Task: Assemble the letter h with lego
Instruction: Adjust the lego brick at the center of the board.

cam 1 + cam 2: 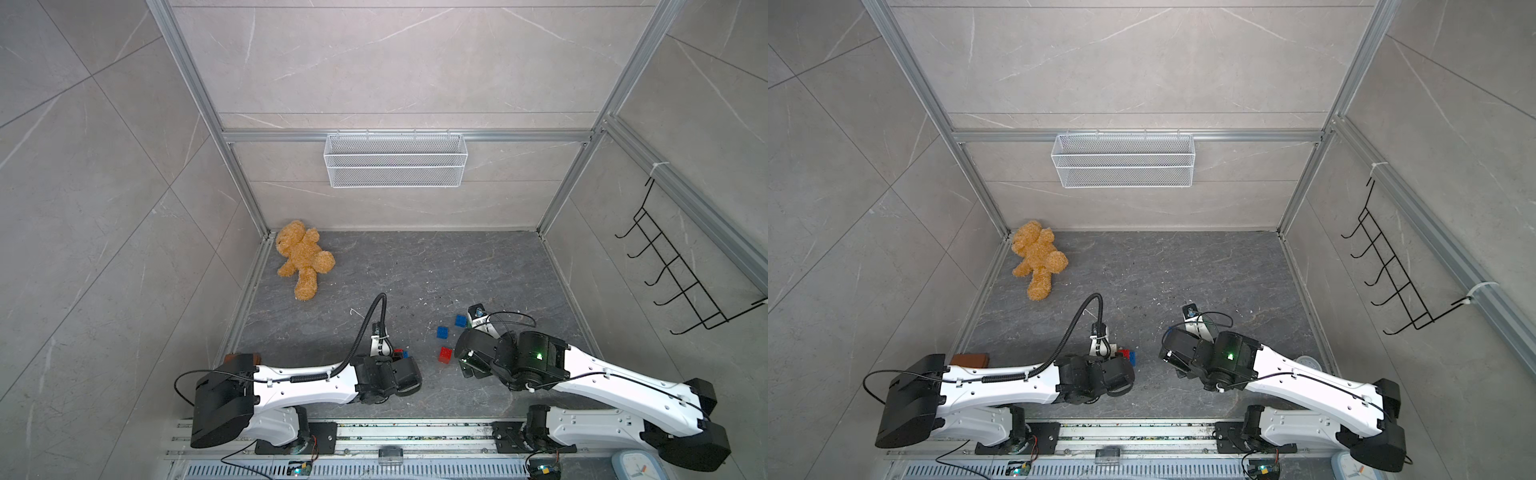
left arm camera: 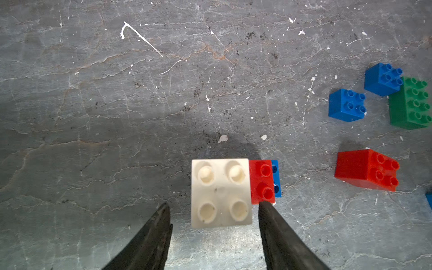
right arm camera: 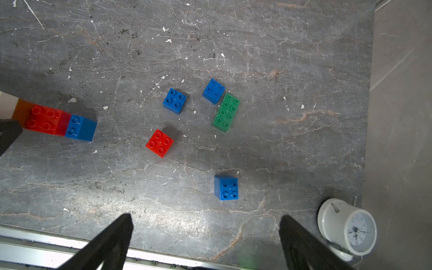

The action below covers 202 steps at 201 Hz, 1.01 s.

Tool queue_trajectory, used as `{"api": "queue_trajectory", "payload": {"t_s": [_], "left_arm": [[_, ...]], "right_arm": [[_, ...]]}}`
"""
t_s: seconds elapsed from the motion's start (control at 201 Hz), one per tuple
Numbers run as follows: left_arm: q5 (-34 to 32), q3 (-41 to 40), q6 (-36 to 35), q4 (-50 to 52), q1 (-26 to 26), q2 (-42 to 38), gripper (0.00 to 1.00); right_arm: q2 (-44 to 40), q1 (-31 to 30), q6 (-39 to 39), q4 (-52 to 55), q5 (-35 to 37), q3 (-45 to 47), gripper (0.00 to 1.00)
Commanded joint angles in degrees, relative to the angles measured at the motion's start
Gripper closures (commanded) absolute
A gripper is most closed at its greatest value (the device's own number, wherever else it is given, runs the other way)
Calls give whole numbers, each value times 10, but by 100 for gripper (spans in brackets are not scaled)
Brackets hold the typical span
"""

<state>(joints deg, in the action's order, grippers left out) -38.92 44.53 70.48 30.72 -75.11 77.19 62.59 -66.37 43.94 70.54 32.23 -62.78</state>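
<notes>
Step in hand: you had the upright of the h part built and were, by my judgement, seating the white brick [image 2: 221,192] on the stack.
Left arm: it reached out low over the table [image 2: 117,117], wrist pitched down over the stack.
Left gripper [image 2: 214,207]: half open, one finger either side of the white brick; whether they pinched it I cannot tell.
Stack: white and brown over a long red brick [image 3: 45,120] and a blue end brick [image 3: 80,128].
Loose lego: a red brick [image 3: 159,143], three blue ones and a green brick [image 3: 226,111] lay near the stack.
Next move: you would need to fetch a loose brick.
Right gripper [image 3: 205,224]: fully open, empty, hovering above the loose bricks.
</notes>
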Motion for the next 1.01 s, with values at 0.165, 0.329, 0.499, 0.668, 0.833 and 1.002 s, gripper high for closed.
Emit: {"api": "queue_trajectory", "payload": {"t_s": [0.165, 0.329, 0.499, 0.668, 0.833, 1.002], "left_arm": [[-31, -3, -5, -16, 12, -3, 46], [-25, -12, -15, -29, 22, -9, 50], [-21, -9, -20, -33, 25, -3, 50], [-15, -6, -25, -45, 29, 12, 51], [-11, -4, -28, -54, 34, 23, 55], [-12, 1, -31, -51, 38, 24, 60]], "right_arm": [[8, -5, 14, 18, 16, 3, 0], [10, -5, 14, 18, 17, 2, 0], [10, -6, 15, 19, 18, 3, 0], [10, -7, 15, 19, 17, 3, 0], [10, -8, 17, 20, 19, 3, 0], [10, -9, 16, 20, 19, 3, 0]]}}
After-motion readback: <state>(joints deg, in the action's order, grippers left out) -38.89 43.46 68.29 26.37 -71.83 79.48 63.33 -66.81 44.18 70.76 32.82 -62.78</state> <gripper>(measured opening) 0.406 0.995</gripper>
